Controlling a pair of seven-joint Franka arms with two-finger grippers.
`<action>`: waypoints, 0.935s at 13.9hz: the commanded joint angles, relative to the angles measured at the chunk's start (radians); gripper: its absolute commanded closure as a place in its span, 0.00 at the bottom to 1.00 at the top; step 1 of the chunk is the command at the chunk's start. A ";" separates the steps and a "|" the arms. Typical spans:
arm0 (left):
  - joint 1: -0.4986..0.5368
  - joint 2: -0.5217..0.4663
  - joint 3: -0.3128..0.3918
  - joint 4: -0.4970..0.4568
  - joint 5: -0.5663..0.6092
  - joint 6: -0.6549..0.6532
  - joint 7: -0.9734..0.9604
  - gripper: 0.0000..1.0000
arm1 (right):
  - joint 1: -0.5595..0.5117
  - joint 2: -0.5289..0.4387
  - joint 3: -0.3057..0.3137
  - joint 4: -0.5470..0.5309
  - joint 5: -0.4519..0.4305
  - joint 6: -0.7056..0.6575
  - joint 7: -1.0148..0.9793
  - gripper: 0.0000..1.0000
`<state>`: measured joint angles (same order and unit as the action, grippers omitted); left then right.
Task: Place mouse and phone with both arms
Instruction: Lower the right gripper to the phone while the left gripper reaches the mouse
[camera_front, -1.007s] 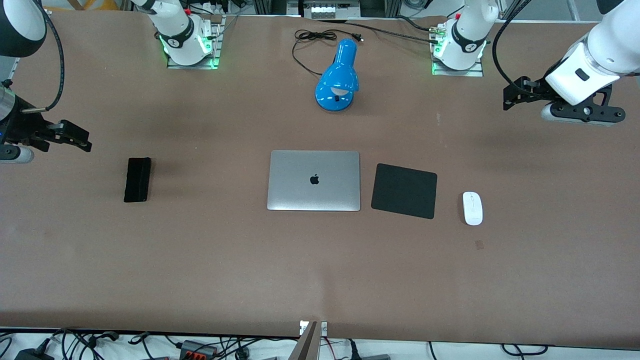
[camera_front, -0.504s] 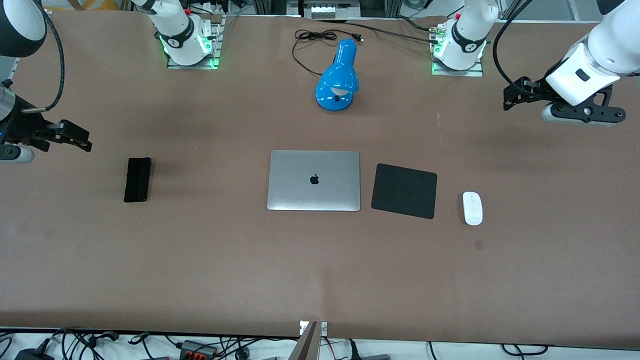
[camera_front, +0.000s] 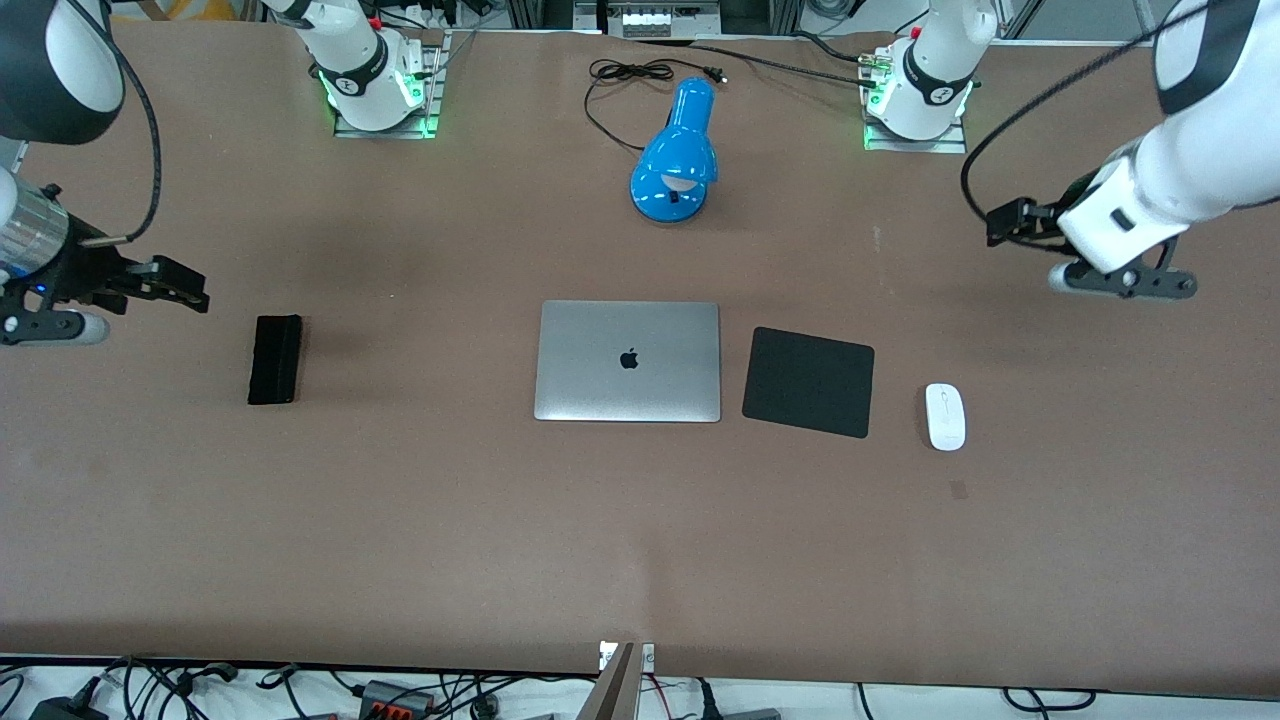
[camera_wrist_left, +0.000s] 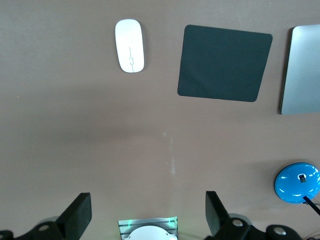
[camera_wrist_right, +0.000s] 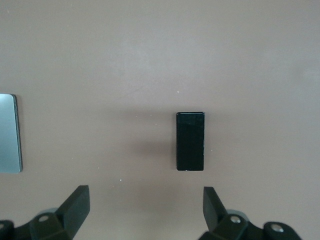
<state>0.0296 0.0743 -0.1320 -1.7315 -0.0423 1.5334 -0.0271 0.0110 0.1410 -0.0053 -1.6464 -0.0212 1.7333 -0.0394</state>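
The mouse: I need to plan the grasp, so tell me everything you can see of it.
The mouse is a small white oval with a smooth, plastic-looking shell and a thin grey line down its middle, also clear in the left wrist view. It lies flat on the brown table, beside the black mouse pad but apart from it, toward the left arm's end. Nothing touches it except the table. The left gripper is open in the air, well clear of it.
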 joint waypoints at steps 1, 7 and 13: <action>-0.013 0.229 -0.004 0.160 0.013 -0.038 0.004 0.00 | 0.046 0.046 0.002 -0.003 0.001 0.008 0.007 0.00; 0.003 0.576 0.014 0.239 0.013 0.023 0.007 0.00 | 0.104 0.170 0.001 -0.004 0.001 0.069 0.013 0.00; 0.019 0.656 0.014 0.267 0.035 0.206 0.012 0.00 | -0.026 0.299 -0.010 -0.041 -0.002 0.162 0.013 0.00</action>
<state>0.0413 0.7094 -0.1167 -1.4928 -0.0392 1.7086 -0.0263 0.0370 0.4006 -0.0246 -1.6678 -0.0209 1.8532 -0.0319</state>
